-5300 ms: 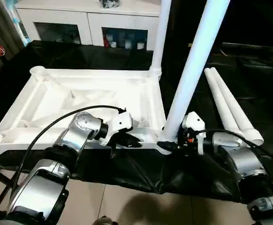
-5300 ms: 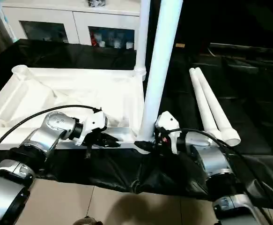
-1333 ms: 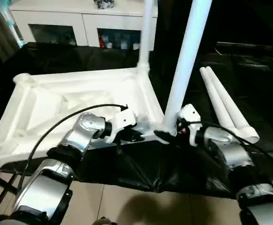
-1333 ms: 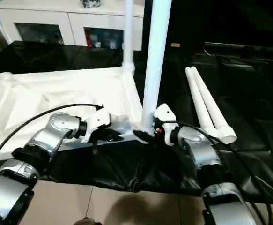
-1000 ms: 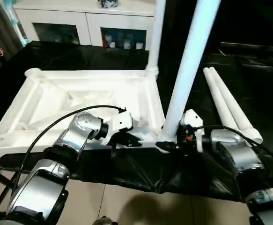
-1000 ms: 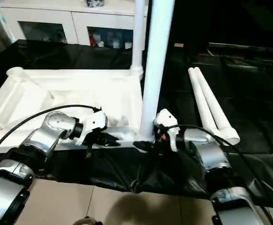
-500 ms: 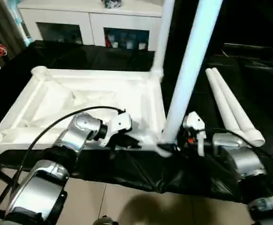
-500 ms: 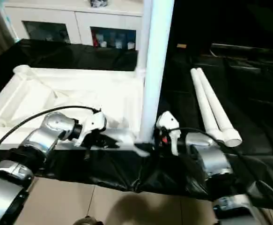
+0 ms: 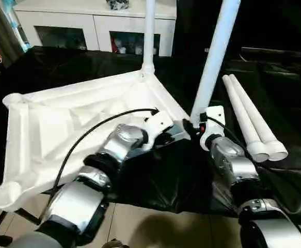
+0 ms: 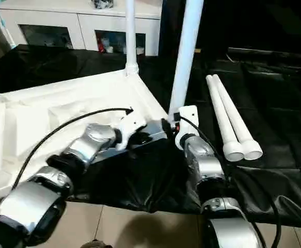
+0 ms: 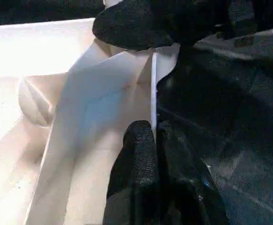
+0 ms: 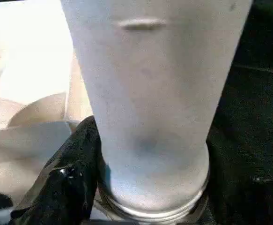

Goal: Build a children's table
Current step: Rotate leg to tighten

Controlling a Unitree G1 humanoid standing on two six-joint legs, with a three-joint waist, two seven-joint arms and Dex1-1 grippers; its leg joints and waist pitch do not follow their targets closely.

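Swung round since a second ago, the table top (image 9: 78,119) now sits skewed on the black-draped bench, its near-right corner pushed away from me between my two wrists. On my left, the left gripper (image 9: 170,135) has its fingers (image 11: 141,154) pinched nearly together on the thin rim wall of the top near that corner. One leg (image 9: 149,36) stands upright in the far corner socket. Next along, a second leg (image 9: 215,57) rises from the near corner, and the right gripper (image 9: 191,126) has its jaws partly spread around its base; I judge it a hold, though whether that leg is fully seated I cannot tell. Toward the bench's right edge two spare legs (image 9: 248,121) lie side by side, so I reckon I'm about halfway, with both empty left-hand sockets left to fill.
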